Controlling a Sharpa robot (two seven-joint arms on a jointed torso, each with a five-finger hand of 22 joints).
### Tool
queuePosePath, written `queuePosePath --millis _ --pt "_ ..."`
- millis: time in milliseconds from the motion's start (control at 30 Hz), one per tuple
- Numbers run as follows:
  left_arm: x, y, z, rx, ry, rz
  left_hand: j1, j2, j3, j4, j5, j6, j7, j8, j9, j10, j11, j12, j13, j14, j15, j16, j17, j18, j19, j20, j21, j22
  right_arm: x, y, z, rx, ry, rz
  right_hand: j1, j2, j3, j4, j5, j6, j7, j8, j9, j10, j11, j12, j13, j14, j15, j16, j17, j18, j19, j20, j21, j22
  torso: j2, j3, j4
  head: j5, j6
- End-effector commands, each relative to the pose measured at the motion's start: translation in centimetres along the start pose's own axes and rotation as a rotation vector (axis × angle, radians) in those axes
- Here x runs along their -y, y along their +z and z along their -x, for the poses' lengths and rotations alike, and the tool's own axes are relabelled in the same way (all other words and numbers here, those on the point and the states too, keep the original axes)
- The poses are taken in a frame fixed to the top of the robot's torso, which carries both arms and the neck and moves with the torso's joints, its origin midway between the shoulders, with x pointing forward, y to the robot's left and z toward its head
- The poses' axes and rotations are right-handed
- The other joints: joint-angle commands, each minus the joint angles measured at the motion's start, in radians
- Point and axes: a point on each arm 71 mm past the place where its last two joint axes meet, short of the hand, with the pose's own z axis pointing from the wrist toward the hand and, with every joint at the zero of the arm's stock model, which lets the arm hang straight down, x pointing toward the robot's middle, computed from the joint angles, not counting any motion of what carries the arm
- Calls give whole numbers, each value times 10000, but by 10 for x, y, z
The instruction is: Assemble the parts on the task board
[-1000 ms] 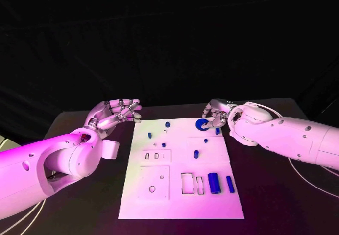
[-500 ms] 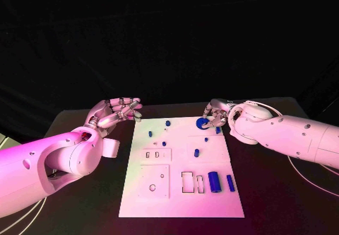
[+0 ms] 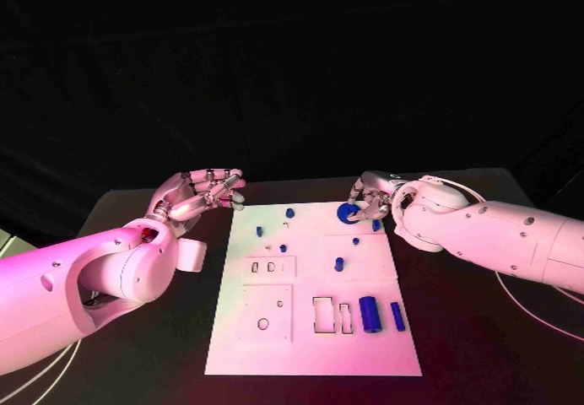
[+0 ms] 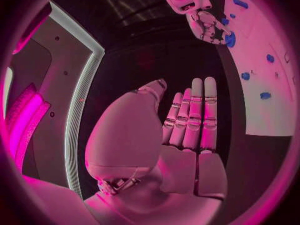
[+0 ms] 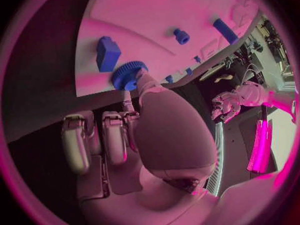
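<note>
Head view: my right hand (image 3: 374,201) pinches the blue gear (image 3: 349,213) at the board's (image 3: 311,337) top right.

Left wrist: left hand (image 4: 187,135) spread, empty.

Right wrist: thin fingertip grip; I think gear could slip, knocking the block (image 5: 107,53).

A dark surface (image 3: 146,354) is seen under the scene, its far edge set against a black backdrop (image 3: 292,84). Thin pale cables (image 3: 36,384) are laid in curves over the surface at its near left corner, and another cable (image 3: 517,295) is looped along its right side. A pale strip (image 3: 6,245) is glimpsed at the left edge, just beyond the surface; what it is cannot be told.
</note>
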Motion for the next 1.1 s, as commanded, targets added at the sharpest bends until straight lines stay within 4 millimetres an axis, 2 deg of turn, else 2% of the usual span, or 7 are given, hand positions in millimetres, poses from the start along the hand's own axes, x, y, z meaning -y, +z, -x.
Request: queuePosePath --millis 33,233,300,433,733,800,1100 --pt "1 1 -2 -171 -97 -63 81 59 78 19 -30 27 109 -61 -14 -63 18 -37 -14 -61 8 54 31 105 -106 34 107 42 -8 -3 4 987 -222 169 89 238 271 -42 54 185 -93 115 30 556 -89 69 2083 973 -83 43 2302 -66 1046 -121 43 2627 -4 2 8 12 25" --pt "1 1 -3 -177 -113 -65 70 66 84 27 -30 25 114 -63 -15 -65 21 -37 -14 -62 9 57 36 105 -114 35 117 49 -26 -7 8 1641 -277 565 60 193 381 -51 47 244 -111 143 25 568 -109 78 2095 970 -105 37 2287 -66 1046 -143 43 2627 -4 -21 4 38 84" --pt "1 1 -3 -174 -113 -70 64 70 93 31 -30 23 119 -66 -16 -68 23 -38 -14 -64 11 60 42 105 -123 37 129 57 -34 -8 9 1759 -261 767 3 138 413 -36 43 257 -116 150 19 581 -114 91 2109 969 -111 35 2283 -66 1046 -152 43 2627 -2 -14 -8 47 93" --pt "1 2 -3 -175 -115 -68 66 73 102 27 -27 20 126 -68 -18 -72 25 -38 -15 -66 12 61 46 106 -130 37 138 63 -56 -11 7 1810 -210 1310 -41 90 439 -24 42 252 -115 146 11 583 -115 92 2111 970 -114 37 2286 -66 1046 -158 43 2627 -4 -13 -1 33 105" --pt "0 2 -3 -181 -118 -54 66 73 102 27 -27 20 126 -68 -18 -72 25 -38 -15 -66 12 61 46 106 -130 37 138 63 -106 -9 -5 1720 -487 2368 -61 57 470 -24 44 236 -114 137 1 568 -114 72 2093 970 -115 38 2287 -66 1046 -161 43 2627 -6 -18 -7 130 120" --pt "0 2 -4 -186 -121 -54 75 71 119 17 -25 16 133 -73 -20 -79 30 -39 -15 -73 14 64 54 107 -145 39 157 76 -115 -7 -9 1634 -567 2519 -62 40 488 -31 45 225 -112 131 -4 571 -114 76 2097 970 -116 37 2286 -66 1046 -162 43 2627 5 -10 15 125 149" --pt "0 3 -5 -208 -131 -45 75 71 119 17 -25 16 133 -73 -20 -79 30 -39 -15 -73 14 64 54 107 -145 39 157 76 -132 2 -30 1123 -772 2617 -75 -9 536 -44 44 191 -99 111 -20 564 -106 66 2091 969 -113 36 2282 -66 1046 -164 43 2627 22 9 29 194 136"
